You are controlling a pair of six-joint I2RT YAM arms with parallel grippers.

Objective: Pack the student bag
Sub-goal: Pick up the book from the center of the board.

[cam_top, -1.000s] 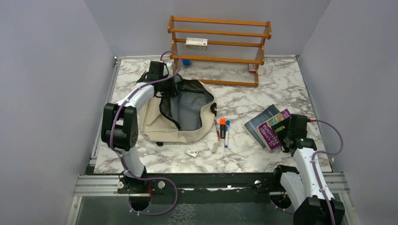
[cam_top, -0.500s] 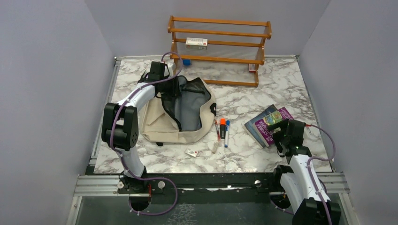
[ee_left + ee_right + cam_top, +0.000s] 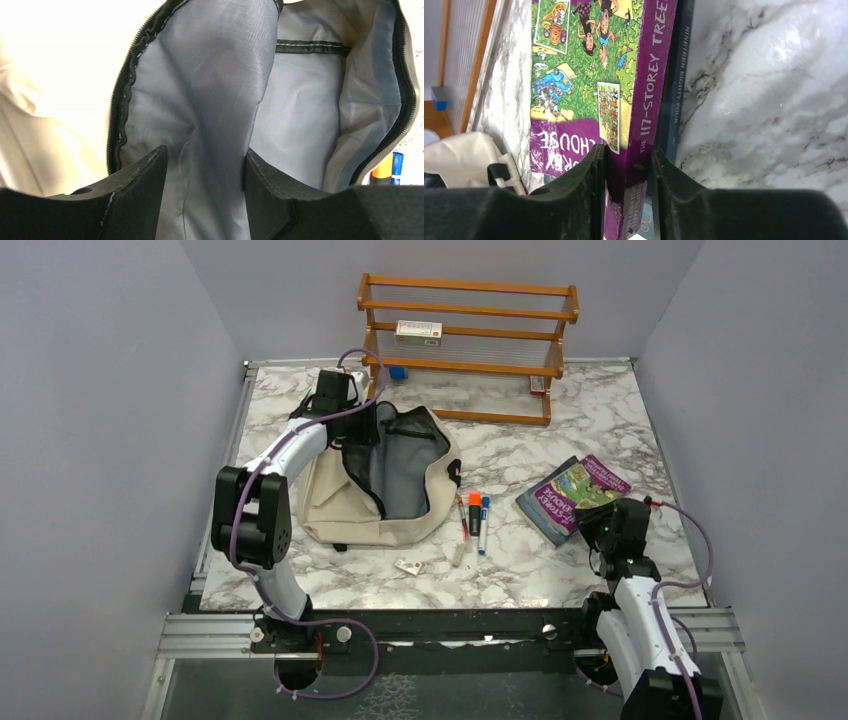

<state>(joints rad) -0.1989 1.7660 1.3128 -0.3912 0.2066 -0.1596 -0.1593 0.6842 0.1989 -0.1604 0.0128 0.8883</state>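
black right gripper (image 3: 626,156) pinches the spine edge of a purple book (image 3: 589,75), which rests on a dark book (image 3: 672,100) on the white marbled table (image 3: 764,100). left gripper (image 3: 205,157) hangs spread inside the bag (image 3: 340,505), a fold of grey lining between its fingers. the bag lies unzipped on the table's left, well apart from the right gripper, with pens (image 3: 475,512) between them. a wooden rack (image 3: 465,350) stands at the back edge; plain lilac-grey walls (image 3: 100,440) close three sides.

fingers (image 3: 564,200) around purple book (image 3: 648,100)
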